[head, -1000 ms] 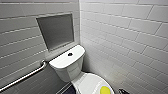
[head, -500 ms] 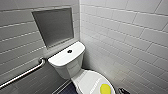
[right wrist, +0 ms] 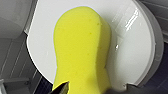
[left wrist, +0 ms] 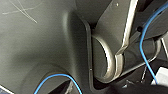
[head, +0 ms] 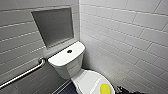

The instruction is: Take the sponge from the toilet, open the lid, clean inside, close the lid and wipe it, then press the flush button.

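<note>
The sponge (head: 105,89) lay flat on the closed lid (head: 86,81) of the toilet (head: 68,67), at the head frame's bottom edge right of centre, with the right gripper (right wrist: 96,88) spread wide at its near end.

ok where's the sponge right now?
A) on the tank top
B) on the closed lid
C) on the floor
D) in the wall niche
B: in the head view the sponge lies on the front part of the lid, which is down over the bowl. The right wrist view shows the same yellow block against the white lid. The tank top carries the flush button.
</note>
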### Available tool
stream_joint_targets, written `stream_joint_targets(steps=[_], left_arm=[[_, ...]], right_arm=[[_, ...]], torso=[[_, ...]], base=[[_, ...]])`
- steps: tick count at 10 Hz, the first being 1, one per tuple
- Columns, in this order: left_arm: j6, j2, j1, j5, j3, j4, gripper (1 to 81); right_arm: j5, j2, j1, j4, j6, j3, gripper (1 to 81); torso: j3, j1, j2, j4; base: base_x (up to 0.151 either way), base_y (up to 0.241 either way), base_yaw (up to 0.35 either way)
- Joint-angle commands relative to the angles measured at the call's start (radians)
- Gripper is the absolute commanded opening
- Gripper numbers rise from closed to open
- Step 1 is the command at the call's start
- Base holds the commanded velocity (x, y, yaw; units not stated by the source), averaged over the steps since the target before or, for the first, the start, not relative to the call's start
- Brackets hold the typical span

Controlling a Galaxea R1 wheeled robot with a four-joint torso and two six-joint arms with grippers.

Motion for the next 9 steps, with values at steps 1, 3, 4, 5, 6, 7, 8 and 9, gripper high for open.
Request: stream_joint_targets(steps=[1,3,4,5,6,7,8,9], left_arm=[[0.005,-0.003,0.024,0.082,0.010,-0.006,81.1],[0.005,-0.003,0.026,0.082,0.007,-0.014,81.1],[0.005,-0.003,0.026,0.082,0.007,-0.016,81.1],[0.005,-0.003,0.026,0.082,0.007,-0.016,81.1],[0.005,0.000,0.026,0.082,0.007,-0.014,81.1],[0.005,0.000,0.026,0.082,0.007,-0.014,81.1],[0.005,0.000,0.024,0.082,0.007,-0.014,81.1],[0.005,0.003,0.026,0.082,0.002,-0.013,81.1]], right_arm=[[-0.068,0.039,0.108,0.007,0.003,-0.099,81.1],[-0.093,0.079,0.109,0.008,0.001,-0.181,81.1],[-0.088,0.084,0.108,0.006,-0.001,-0.186,81.1],[-0.083,0.084,0.111,0.006,-0.002,-0.181,81.1],[-0.082,0.081,0.115,0.006,-0.004,-0.166,81.1],[-0.080,0.073,0.118,0.005,-0.002,-0.138,81.1],[-0.079,0.060,0.122,0.006,-0.002,-0.105,81.1],[-0.076,0.046,0.123,0.006,-0.001,-0.075,81.1]], torso=[[0.000,0.000,0.000,0.000],[0.000,0.000,0.000,0.000],[-0.085,0.000,0.000,-0.044],[-0.096,0.000,0.000,-0.004],[-0.013,0.000,0.000,-0.009],[-0.019,0.000,0.000,-0.010],[-0.023,0.000,0.000,-0.010],[-0.022,0.000,0.000,-0.010]], base=[[0.000,0.000,0.000],[0.000,0.000,0.000],[0.000,0.000,0.000],[0.000,0.000,0.000],[0.000,0.000,0.000],[0.000,0.000,0.000],[0.000,0.000,0.000],[0.000,0.000,0.000]])
